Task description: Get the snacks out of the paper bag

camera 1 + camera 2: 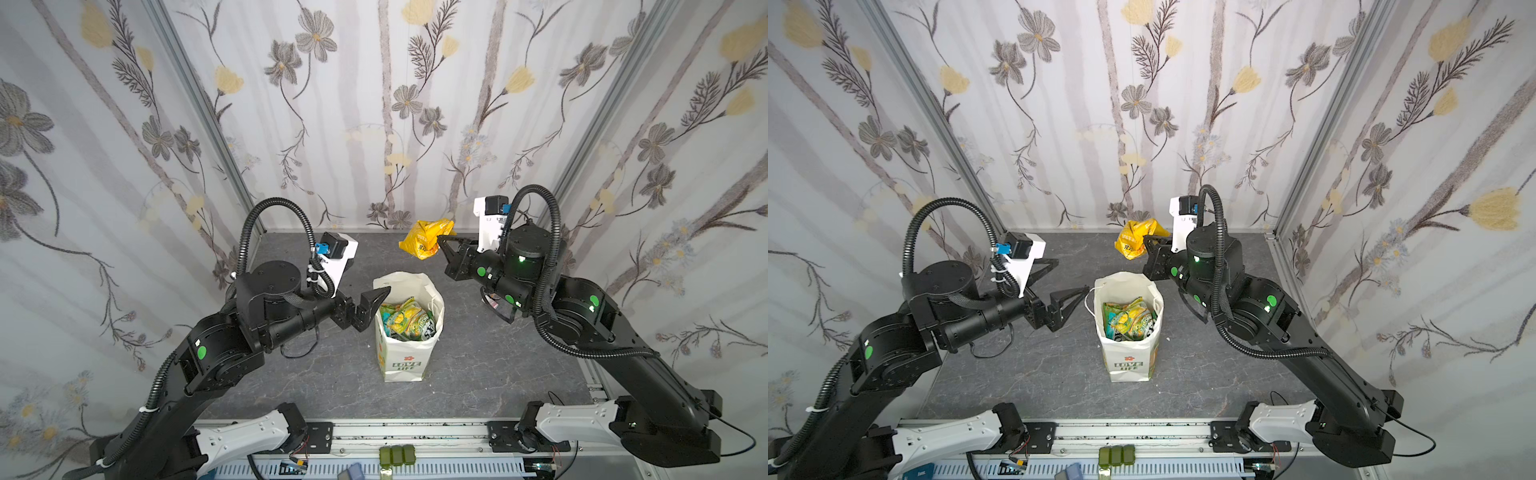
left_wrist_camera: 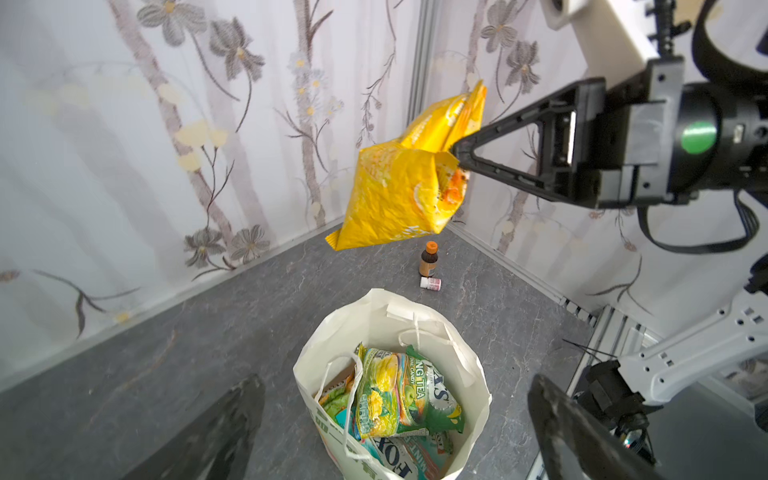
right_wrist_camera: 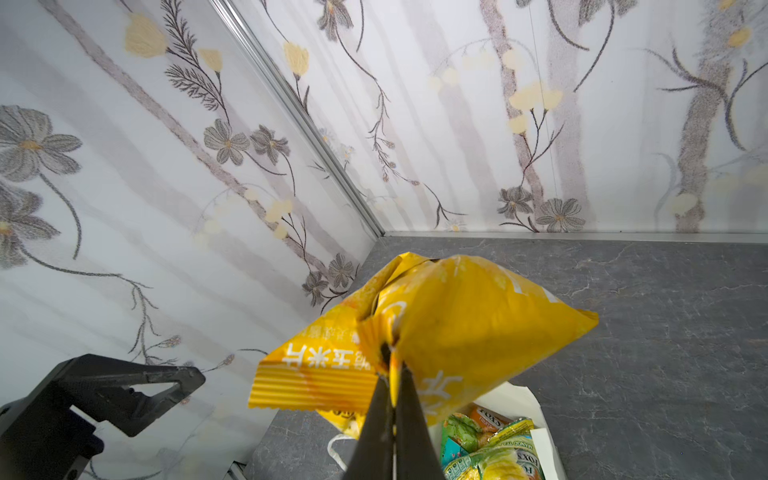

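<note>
The white paper bag (image 1: 401,365) (image 1: 1128,365) (image 2: 374,316) (image 3: 515,397) stands upright mid-table with green, yellow and teal snacks (image 1: 405,320) (image 1: 1129,318) (image 2: 399,395) (image 3: 490,453) inside. High above and behind the bag, my right gripper (image 1: 439,240) (image 1: 1145,241) (image 2: 455,156) (image 3: 392,365) is shut on a crumpled yellow snack packet (image 1: 424,239) (image 1: 1133,241) (image 2: 399,195) (image 3: 465,324), which hangs in the air. My left gripper (image 1: 376,305) (image 1: 1071,282) stands open just left of the bag's rim, nothing between its fingers (image 2: 224,424).
A small brown bottle with an orange cap (image 2: 429,259) stands on the grey table behind the bag, and a small white bottle (image 2: 430,283) lies beside it. Floral walls close the back and sides. A metal rail (image 1: 407,436) runs along the front edge.
</note>
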